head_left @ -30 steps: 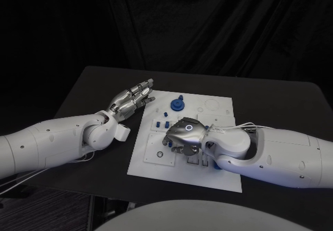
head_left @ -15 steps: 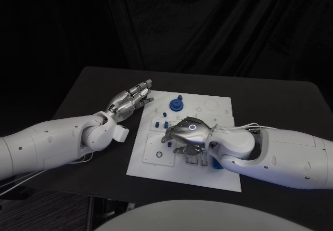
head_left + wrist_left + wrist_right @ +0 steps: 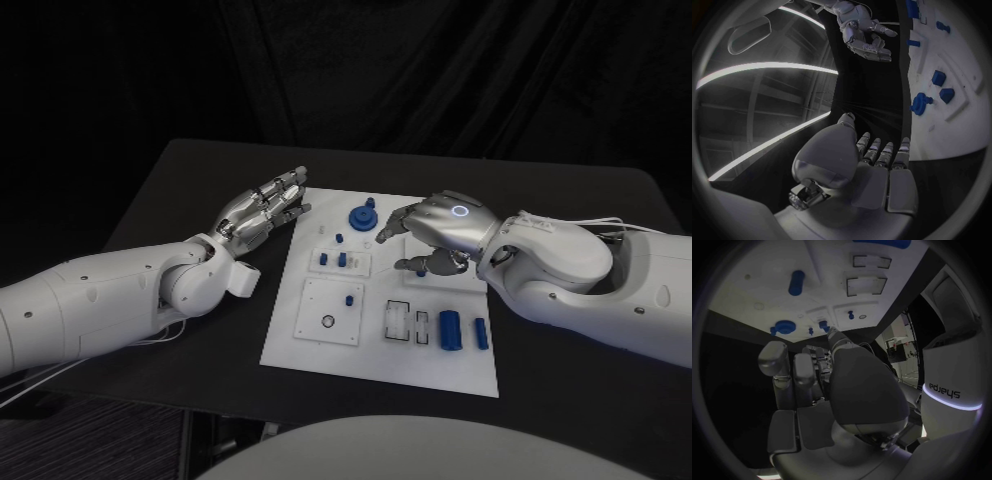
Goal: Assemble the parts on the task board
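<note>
Right hand (image 3: 440,232) hovered above the far part of the task board (image 3: 378,352), fingers loosely curled and apart, holding nothing and touching nothing visible. Left hand (image 3: 260,211) hovered open and spread just beside the board's far left edge, palm up, empty.

Task board sat mid-table (image 3: 577,200), white, with recessed pockets. A blue round knob part (image 3: 366,216) stood near its far edge; small blue pegs (image 3: 335,259) stood left of centre; 2 blue cylinders (image 3: 450,330) lay side by side near the right edge.
</note>
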You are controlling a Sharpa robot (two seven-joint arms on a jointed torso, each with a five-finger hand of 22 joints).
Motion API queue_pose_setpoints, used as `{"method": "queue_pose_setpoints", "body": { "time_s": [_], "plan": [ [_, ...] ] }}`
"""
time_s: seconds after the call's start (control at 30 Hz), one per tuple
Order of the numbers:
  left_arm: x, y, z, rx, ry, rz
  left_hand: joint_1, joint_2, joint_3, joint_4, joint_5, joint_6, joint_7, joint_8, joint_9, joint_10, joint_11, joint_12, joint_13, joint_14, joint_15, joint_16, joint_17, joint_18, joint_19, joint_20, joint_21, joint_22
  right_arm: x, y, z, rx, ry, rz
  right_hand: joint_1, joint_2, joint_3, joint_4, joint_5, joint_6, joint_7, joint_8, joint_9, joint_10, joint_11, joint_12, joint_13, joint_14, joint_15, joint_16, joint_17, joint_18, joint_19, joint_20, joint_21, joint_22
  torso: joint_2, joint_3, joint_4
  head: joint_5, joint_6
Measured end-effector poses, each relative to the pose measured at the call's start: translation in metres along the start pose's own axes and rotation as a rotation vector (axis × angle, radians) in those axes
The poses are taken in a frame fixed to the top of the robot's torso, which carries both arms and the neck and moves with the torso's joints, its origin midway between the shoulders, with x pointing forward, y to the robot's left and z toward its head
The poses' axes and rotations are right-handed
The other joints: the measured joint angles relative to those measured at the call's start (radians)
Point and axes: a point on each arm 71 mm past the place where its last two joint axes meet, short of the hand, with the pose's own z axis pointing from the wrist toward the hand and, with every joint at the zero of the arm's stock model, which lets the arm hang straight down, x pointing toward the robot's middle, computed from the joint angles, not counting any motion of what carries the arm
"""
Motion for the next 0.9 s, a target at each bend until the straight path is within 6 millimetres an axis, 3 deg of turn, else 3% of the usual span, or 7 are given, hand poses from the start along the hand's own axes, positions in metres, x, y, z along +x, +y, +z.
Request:
{"method": "queue_pose_setpoints", "body": {
  "time_s": [0.2,0.5,0.7,0.77,0.9],
  "plan": [
    [0.001,0.002,-0.001,-0.002,-0.002,-0.001,0.008,0.000,0.000,-0.006,0.001,0.000,0.000,0.000,0.000,0.000,0.007,0.004,0.001,0.000,0.000,0.000,0.000,0.000,-0.004,0.004,0.000,-0.018,0.003,-0.014,-0.014,0.067,0.038,0.025,-0.041,-0.002,-0.006,0.006,-0.018,0.019,-0.004,0.000,-0.008,0.047,-0.012,0.004,-0.016,0.024,-0.004,0.030,0.032,0.000,0.030,-0.005,0.062,0.000,0.002,0.0003,0.0000,0.000,0.000],
    [-0.001,0.004,-0.004,-0.007,-0.019,0.007,0.008,0.000,0.001,-0.006,0.005,0.005,0.005,0.004,0.001,0.004,0.010,0.008,0.002,0.000,0.000,0.000,0.000,0.000,-0.013,-0.006,-0.004,-0.022,0.021,-0.034,-0.027,0.164,0.116,0.048,-0.073,-0.010,-0.014,0.008,-0.043,0.024,-0.005,0.000,-0.014,0.061,-0.012,-0.001,-0.030,0.028,-0.007,0.030,0.024,0.000,0.030,-0.005,0.064,0.000,0.001,0.0020,0.0006,-0.001,0.000],
    [-0.001,0.006,-0.006,-0.011,-0.027,0.010,0.008,0.000,0.001,-0.006,0.005,0.005,0.005,0.004,0.001,0.004,0.010,0.008,0.002,0.000,0.000,0.000,0.000,0.000,-0.013,-0.006,-0.004,-0.022,0.033,-0.035,-0.029,0.182,0.152,0.062,-0.086,-0.007,-0.014,0.008,-0.050,0.025,-0.004,-0.008,-0.025,0.104,-0.016,-0.001,-0.034,0.031,-0.004,0.030,0.024,0.000,0.033,-0.002,0.064,0.000,0.001,0.0029,0.0007,-0.001,0.000],
    [-0.002,0.007,-0.006,-0.012,-0.028,0.010,0.008,0.000,0.001,-0.006,0.005,0.005,0.005,0.004,0.001,0.004,0.010,0.008,0.002,0.000,0.000,0.000,0.000,0.000,-0.013,-0.006,-0.004,-0.022,0.036,-0.034,-0.029,0.182,0.162,0.067,-0.088,-0.005,-0.014,0.008,-0.050,0.032,0.003,-0.008,-0.025,0.119,-0.019,-0.001,-0.034,0.031,-0.004,0.030,0.026,0.000,0.033,-0.002,0.069,0.000,0.000,0.0031,0.0007,-0.002,0.000],
    [-0.002,0.008,-0.007,-0.014,-0.029,0.010,0.008,0.000,0.001,-0.006,0.008,0.005,0.005,0.004,0.001,0.004,0.010,0.008,0.002,0.000,0.000,0.000,0.000,0.000,-0.013,-0.006,-0.004,-0.022,0.041,-0.034,-0.027,0.183,0.176,0.070,-0.074,0.009,0.003,-0.009,0.002,0.040,0.011,-0.008,-0.031,0.141,-0.022,-0.008,-0.042,0.031,-0.004,0.030,0.027,0.000,0.037,-0.005,0.069,0.000,0.000,0.0030,0.0003,-0.006,0.000]
  ]
}}
